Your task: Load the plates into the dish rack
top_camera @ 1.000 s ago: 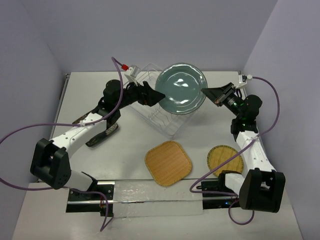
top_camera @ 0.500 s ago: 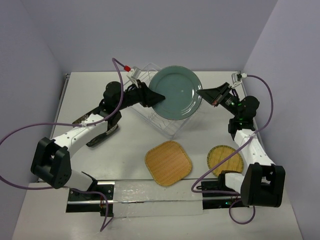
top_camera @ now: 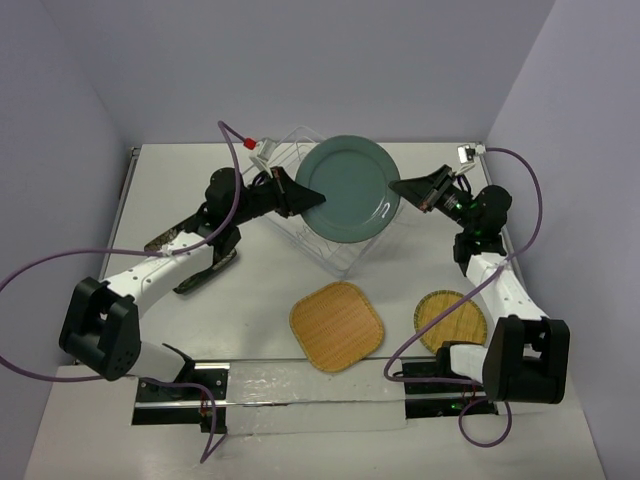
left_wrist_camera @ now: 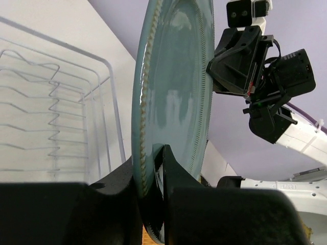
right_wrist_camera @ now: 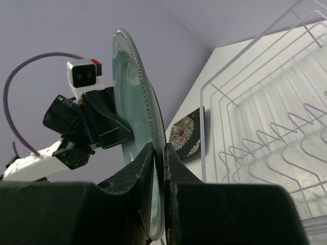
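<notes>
The grey-blue plate (top_camera: 345, 190) stands on edge in the air over the dish rack (top_camera: 335, 255), held from both sides. My left gripper (top_camera: 312, 196) is shut on its left rim, and in the left wrist view the rim (left_wrist_camera: 173, 92) sits between those fingers (left_wrist_camera: 179, 178). My right gripper (top_camera: 396, 188) is shut on the opposite rim, which is pinched between its jaws in the right wrist view (right_wrist_camera: 133, 102). The wire rack (left_wrist_camera: 56, 117) (right_wrist_camera: 255, 127) holds nothing. The black patterned plate (top_camera: 197, 277) (right_wrist_camera: 185, 133) lies flat, partly hidden under my left arm.
A tan woven rounded-square plate (top_camera: 337, 325) and a tan woven round plate (top_camera: 450, 320) lie flat on the table in front of the rack, the round one partly under my right arm. Purple cables loop off both arms.
My left gripper has closed on the plate's left rim. The plate has shifted left and turned more upright, carried by the right gripper, which has moved left with it.
</notes>
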